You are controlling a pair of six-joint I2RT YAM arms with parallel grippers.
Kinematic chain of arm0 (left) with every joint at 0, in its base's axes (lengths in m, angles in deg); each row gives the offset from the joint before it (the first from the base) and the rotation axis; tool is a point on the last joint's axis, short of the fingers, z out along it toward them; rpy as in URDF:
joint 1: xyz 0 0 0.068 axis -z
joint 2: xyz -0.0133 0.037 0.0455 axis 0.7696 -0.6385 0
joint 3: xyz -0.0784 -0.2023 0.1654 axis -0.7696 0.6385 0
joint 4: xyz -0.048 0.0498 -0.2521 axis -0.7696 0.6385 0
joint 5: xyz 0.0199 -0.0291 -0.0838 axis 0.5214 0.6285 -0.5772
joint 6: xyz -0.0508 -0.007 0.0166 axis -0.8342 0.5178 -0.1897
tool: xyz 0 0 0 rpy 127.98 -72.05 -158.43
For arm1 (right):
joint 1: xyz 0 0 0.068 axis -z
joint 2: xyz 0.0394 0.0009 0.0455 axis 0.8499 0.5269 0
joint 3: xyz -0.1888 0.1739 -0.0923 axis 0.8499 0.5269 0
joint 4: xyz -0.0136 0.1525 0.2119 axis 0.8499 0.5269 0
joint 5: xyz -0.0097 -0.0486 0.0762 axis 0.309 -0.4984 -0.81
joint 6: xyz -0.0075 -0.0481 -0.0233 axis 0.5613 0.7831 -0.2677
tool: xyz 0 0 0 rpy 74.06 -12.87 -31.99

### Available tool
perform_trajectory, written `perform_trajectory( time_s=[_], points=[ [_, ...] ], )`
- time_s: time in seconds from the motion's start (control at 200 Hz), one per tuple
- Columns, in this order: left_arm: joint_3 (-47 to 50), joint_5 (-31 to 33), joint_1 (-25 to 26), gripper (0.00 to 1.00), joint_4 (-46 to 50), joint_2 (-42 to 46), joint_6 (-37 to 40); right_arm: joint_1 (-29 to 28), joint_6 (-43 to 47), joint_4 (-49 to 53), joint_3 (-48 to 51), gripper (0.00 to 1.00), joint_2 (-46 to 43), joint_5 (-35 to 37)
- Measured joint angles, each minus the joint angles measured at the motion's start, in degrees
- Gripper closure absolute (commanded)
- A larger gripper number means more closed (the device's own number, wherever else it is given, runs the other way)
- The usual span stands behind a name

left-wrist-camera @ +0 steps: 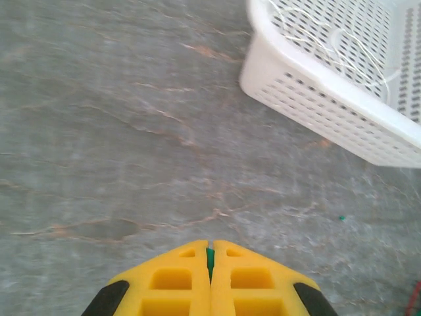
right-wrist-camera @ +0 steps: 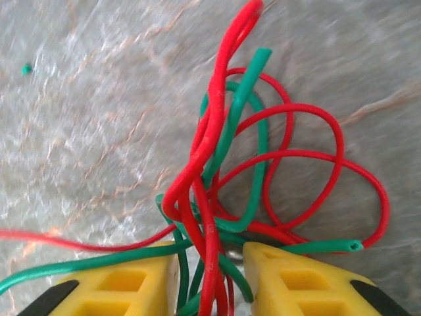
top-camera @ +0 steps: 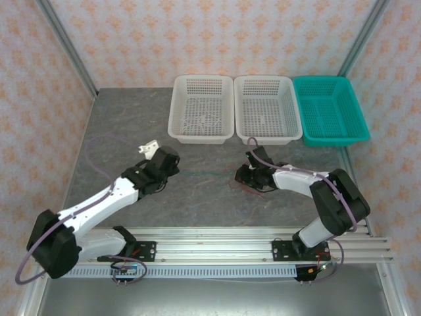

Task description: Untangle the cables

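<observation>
- Red cable [right-wrist-camera: 309, 107] and green cable [right-wrist-camera: 246, 85] are balled up in a loopy tangle on the grey table [right-wrist-camera: 79, 118], right at the right gripper [right-wrist-camera: 210, 253].
- That gripper's yellow fingers are spread apart, and strands of the tangle run loose through the gap.
- The left gripper [left-wrist-camera: 210, 245] is pressed together, pinching a bit of green cable at its tips.
- Some thin pale cables [left-wrist-camera: 342, 46] sit inside the white basket [left-wrist-camera: 309, 82] just ahead.
</observation>
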Motion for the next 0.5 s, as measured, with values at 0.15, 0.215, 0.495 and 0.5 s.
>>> perform_trajectory(
  time_s=[0.15,0.215,0.495,0.5],
  points=[
    [3.5,-0.7,-0.9,1.00,1.2,3.7,0.0,0.4,-1.9,0.6,0.2,0.65,-0.5,0.4],
    [3.5,0.0,-1.1,1.00,2.4,4.5,0.0,0.7,-3.2,1.5,0.8,0.63,-1.7,1.9],
    [3.5,1.2,-13.6,1.00,9.2,9.5,2.1,5.9,-8.3,8.2,7.7,0.53,-12.5,13.2],
    [3.5,1.2,-13.6,1.00,9.3,9.6,2.1,5.9,-8.3,8.3,7.7,0.53,-12.6,13.3]
  ],
)
